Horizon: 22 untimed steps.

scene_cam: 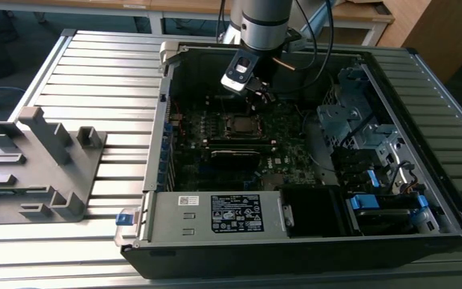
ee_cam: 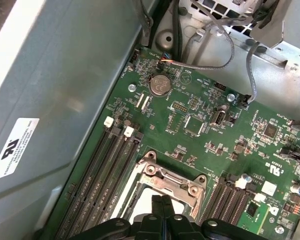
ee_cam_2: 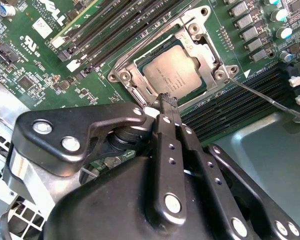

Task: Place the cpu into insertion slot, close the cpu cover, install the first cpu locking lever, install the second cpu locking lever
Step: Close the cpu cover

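The cpu [ee_cam_2: 172,75] has a dull silver-grey top with faint dark print; the cpu cover [ee_cam_2: 202,52] framing it is brighter silver, and the thin locking lever [ee_cam_2: 262,96] is silver wire. The motherboard [ee_cam_2: 35,70] is dark green, speckled with small black chips and silver solder points. Its long memory slots [ee_cam_2: 115,25] are black, with white end latches [ee_cam: 108,121]. The capacitors [ee_cam_2: 280,15] are silver with teal tops. The coin cell [ee_cam: 159,85] is shiny silver. The gripper [ee_cam_2: 167,100] is matt black with silver rivets. The case wall [ee_cam: 65,75] is plain grey, bearing a white label [ee_cam: 15,145] with black print. The table [scene_cam: 94,66] is pale grey, ribbed in parallel grooves. The fixture [scene_cam: 38,162] is mid grey. The latch [scene_cam: 125,218] is blue.
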Available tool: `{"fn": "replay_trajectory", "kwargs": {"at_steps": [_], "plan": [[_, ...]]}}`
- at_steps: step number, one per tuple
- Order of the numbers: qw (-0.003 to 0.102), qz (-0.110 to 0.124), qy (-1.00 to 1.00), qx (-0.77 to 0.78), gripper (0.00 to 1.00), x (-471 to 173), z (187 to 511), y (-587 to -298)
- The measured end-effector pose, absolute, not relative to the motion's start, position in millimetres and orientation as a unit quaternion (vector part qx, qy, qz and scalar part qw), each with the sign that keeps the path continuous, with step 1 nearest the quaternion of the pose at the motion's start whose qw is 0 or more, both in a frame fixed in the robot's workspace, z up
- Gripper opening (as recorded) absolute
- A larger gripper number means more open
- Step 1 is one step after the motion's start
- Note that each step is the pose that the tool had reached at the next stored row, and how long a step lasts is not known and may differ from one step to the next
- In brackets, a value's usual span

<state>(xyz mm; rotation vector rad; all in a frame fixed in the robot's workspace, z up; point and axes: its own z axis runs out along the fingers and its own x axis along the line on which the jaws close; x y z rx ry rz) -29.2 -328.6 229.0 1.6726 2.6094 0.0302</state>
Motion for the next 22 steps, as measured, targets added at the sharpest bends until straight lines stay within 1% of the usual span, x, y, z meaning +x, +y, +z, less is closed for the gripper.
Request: {"fn": "replay_trajectory", "kwargs": {"at_steps": [13, 22], "plan": [[0.021, 0.010, 0.844, 0.536, 0.10, -29.3, 229.0, -328.6], [0.020, 0.011, 0.870, 0.493, 0.10, -29.2, 228.6, -328.6]]}}
